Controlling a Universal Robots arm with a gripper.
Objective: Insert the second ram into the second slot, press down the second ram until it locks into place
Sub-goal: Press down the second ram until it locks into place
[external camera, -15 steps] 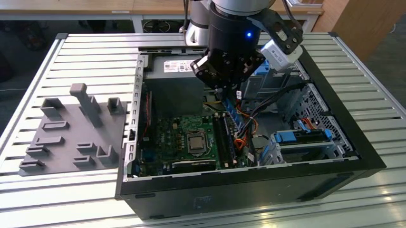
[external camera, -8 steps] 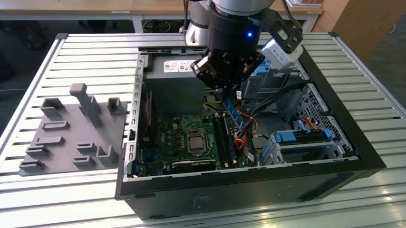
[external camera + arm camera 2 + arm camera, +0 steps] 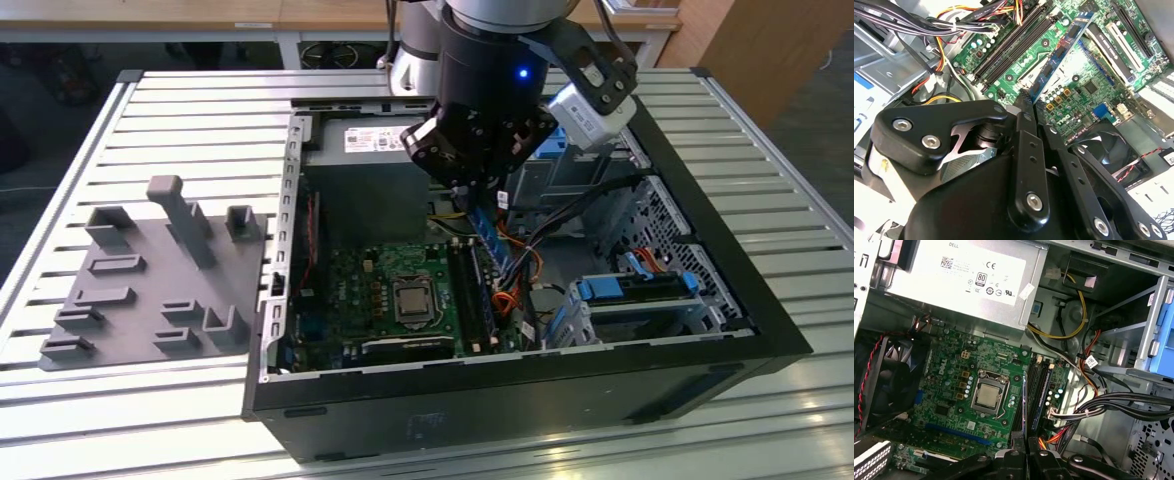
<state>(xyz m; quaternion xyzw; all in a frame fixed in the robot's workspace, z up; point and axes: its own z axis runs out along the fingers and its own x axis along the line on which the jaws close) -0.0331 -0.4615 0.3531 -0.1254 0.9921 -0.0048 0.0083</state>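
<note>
My gripper [image 3: 474,205] reaches down into the open computer case [image 3: 747,300] and is shut on the second ram [image 3: 494,250], a long blue stick gripped at one end. In the second wrist view the black fingers [image 3: 1021,130] pinch the stick [image 3: 1064,50], which stretches out over the green motherboard [image 3: 1094,85]. The first wrist view shows it edge-on [image 3: 1025,405] ahead of the gripper [image 3: 1026,442], just beside the black memory slots [image 3: 1040,390]. It hangs above the board; I cannot tell whether its edge touches a slot.
A grey power supply [image 3: 969,275] fills the case's far end. The processor socket [image 3: 988,395] and a black fan [image 3: 889,385] lie beside the slots. Bundled cables [image 3: 1094,405] and a blue drive cage [image 3: 641,290] crowd the other side. A grey fixture tray [image 3: 147,280] lies on the slatted table.
</note>
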